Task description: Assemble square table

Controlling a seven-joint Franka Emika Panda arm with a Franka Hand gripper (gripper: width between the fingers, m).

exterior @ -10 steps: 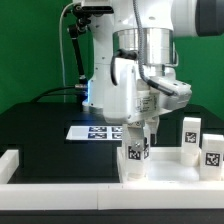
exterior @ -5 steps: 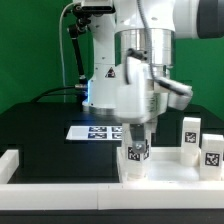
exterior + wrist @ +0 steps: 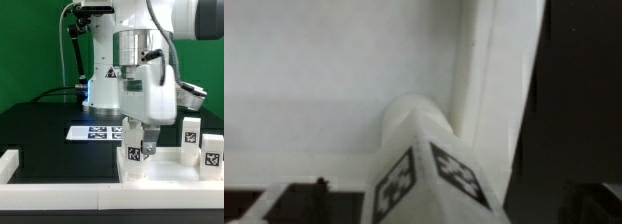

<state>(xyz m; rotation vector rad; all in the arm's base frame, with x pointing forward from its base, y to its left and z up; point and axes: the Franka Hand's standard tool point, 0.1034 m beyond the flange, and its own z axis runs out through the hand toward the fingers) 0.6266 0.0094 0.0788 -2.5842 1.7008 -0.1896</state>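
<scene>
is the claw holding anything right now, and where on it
No: the claw has let go of a white table leg, which stands upright over the square top, near its raised rim.

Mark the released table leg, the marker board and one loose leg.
Chunky white tagged leg (image 3: 135,155): exterior view, its tag face.
Flat white marker board (image 3: 88,131): exterior view, printed surface.
Loose white leg (image 3: 190,133): exterior view, its front face.

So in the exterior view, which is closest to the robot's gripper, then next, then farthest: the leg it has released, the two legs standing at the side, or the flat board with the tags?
1. The released leg, right between the open jaws.
2. The marker board, just behind, toward the exterior view's left.
3. The two standing legs on the exterior view's right; the board and these look close to call.
</scene>
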